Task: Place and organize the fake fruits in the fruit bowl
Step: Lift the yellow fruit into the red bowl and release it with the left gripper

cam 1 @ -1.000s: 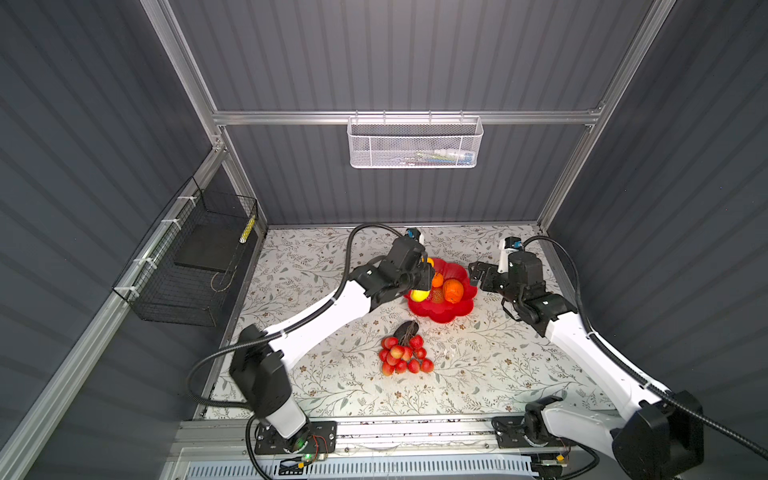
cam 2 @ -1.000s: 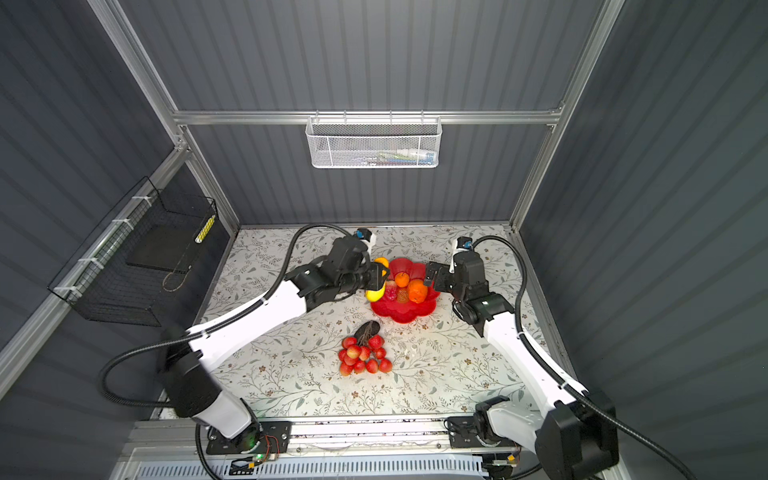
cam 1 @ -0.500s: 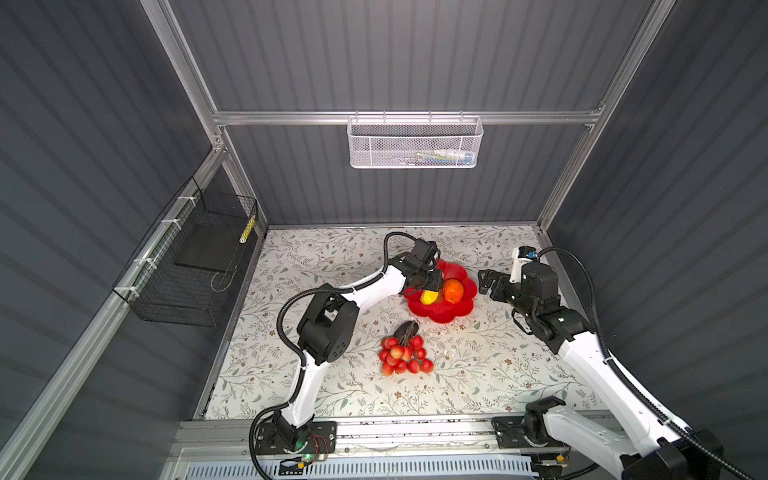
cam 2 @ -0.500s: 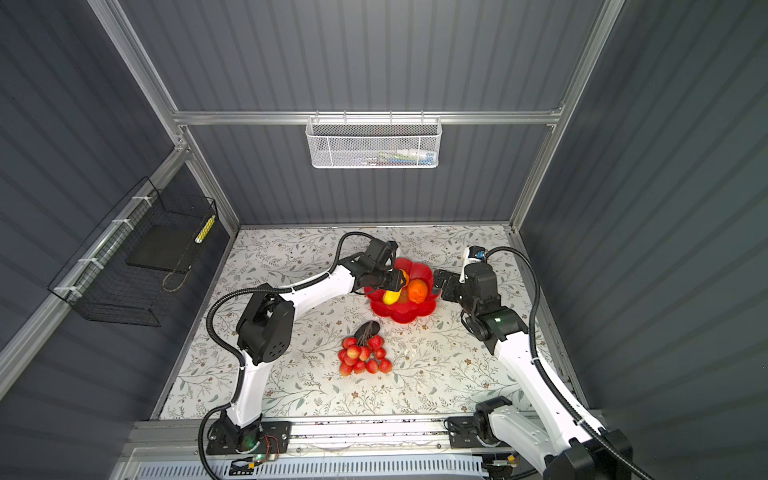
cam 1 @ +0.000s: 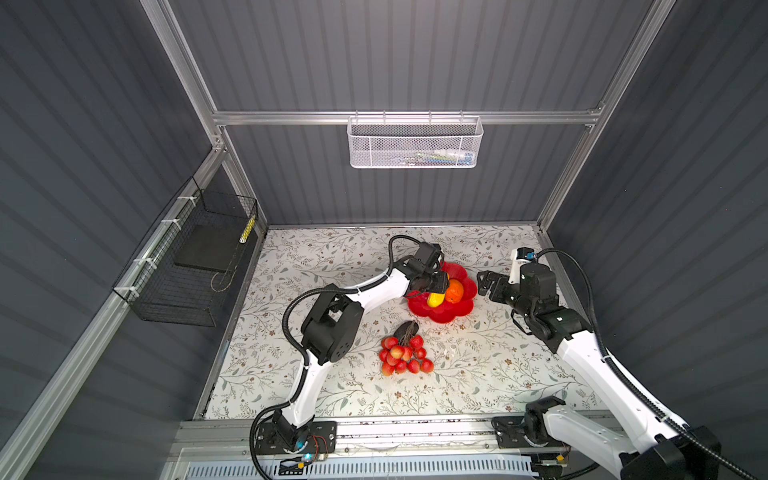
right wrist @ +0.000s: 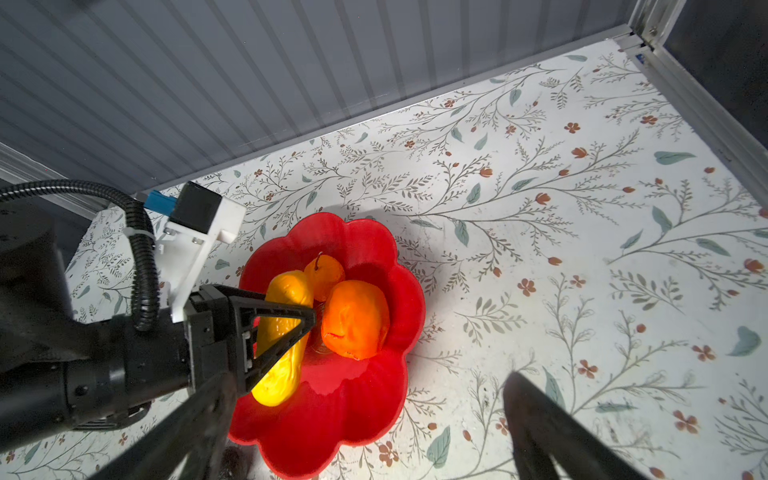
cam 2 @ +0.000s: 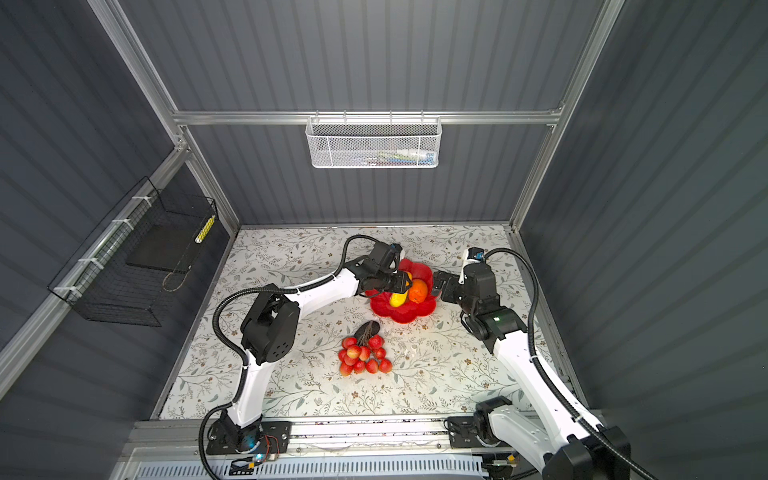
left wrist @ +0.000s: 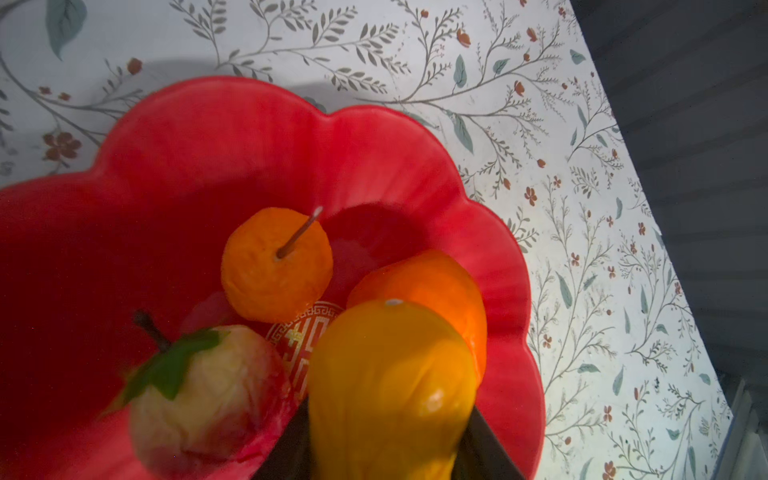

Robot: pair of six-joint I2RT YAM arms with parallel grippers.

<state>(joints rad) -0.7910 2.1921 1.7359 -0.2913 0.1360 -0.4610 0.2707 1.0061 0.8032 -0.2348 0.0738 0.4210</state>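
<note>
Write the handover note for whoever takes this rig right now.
Left gripper: jaws shut on the yellow fruit, inside the bowl.
Right gripper: open, empty, beside the bowl.
Done: large orange, small orange and a pale leafed fruit lie in the bowl.
Left: release the yellow fruit, then bring in the grape bunch and avocado, which lie together on the table.

The left wrist view's edge cuts off the yellow fruit (left wrist: 390, 374) and bowl (left wrist: 208, 137); we cannot make out what the basket (cam 1: 374, 141) holds.
</note>
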